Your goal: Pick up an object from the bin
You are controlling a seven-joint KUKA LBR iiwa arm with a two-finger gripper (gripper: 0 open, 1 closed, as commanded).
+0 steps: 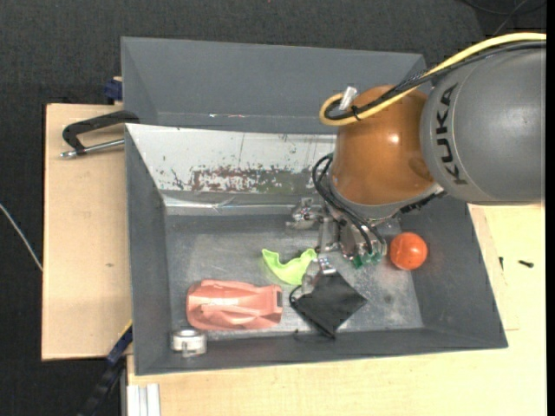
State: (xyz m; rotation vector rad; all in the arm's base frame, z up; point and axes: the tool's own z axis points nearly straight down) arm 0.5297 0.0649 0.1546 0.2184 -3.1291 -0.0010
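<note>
Lime-green scrap [290, 265] lies mid-bin, just beside a black pouch [328, 306], under the gripper [329, 254], whose opening I cannot tell. It is probably light and limp, so pinch a raised fold.

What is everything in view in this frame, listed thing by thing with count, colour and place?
bin: one, grey metal, middle of the view
ball: one, orange, right side of the bin floor
curled piece: one, lime green, centre of the floor
flat piece: one, black, front centre, just in front of the green one
crumpled piece: one, pink, front left of the floor
small round thing: one, silvery, front left corner
arm: one, grey, in from the right, its end low over the green and black pieces
wrist cover: one, orange, on the arm
cable: one, yellow, along the arm
</note>
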